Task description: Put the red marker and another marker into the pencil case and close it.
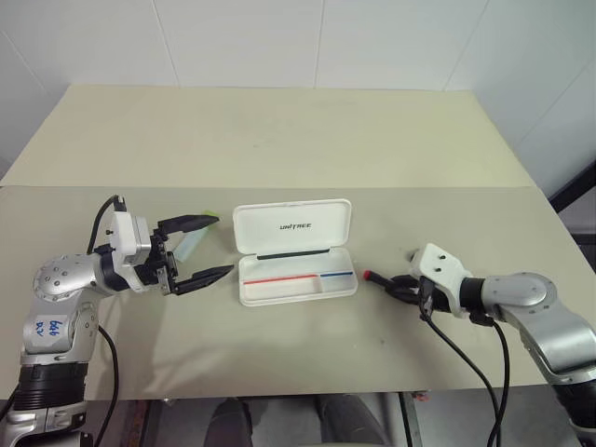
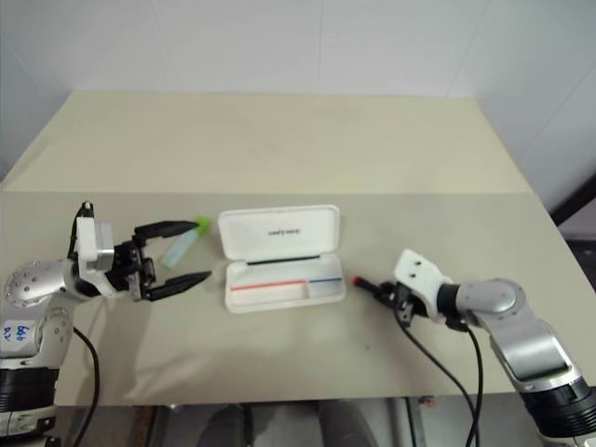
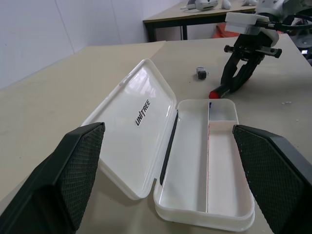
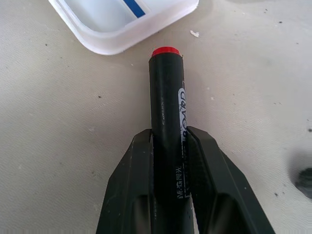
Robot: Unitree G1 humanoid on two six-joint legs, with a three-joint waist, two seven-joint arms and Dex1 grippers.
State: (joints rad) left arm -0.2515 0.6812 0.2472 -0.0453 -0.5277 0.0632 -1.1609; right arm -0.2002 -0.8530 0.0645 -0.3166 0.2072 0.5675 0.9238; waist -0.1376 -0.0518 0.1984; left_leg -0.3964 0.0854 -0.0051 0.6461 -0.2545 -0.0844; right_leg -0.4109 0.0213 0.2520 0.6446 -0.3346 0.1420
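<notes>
Left eye view: the pencil case (image 1: pixel 294 253) lies open at the middle of the table (image 1: pixel 279 140), lid tipped back, its tray showing a red and a blue stripe. The left wrist view shows the tray split into 2 long compartments and 1 small end one, with no marker in them. The red marker (image 4: pixel 167 122) lies just right of the case, its red end pointing at the case's corner; the right gripper (image 4: pixel 169 146) is clamped on its dark barrel. The green marker (image 2: pixel 183 242) lies left of the case, below the spread fingers of the left gripper (image 1: pixel 209 248), untouched.
</notes>
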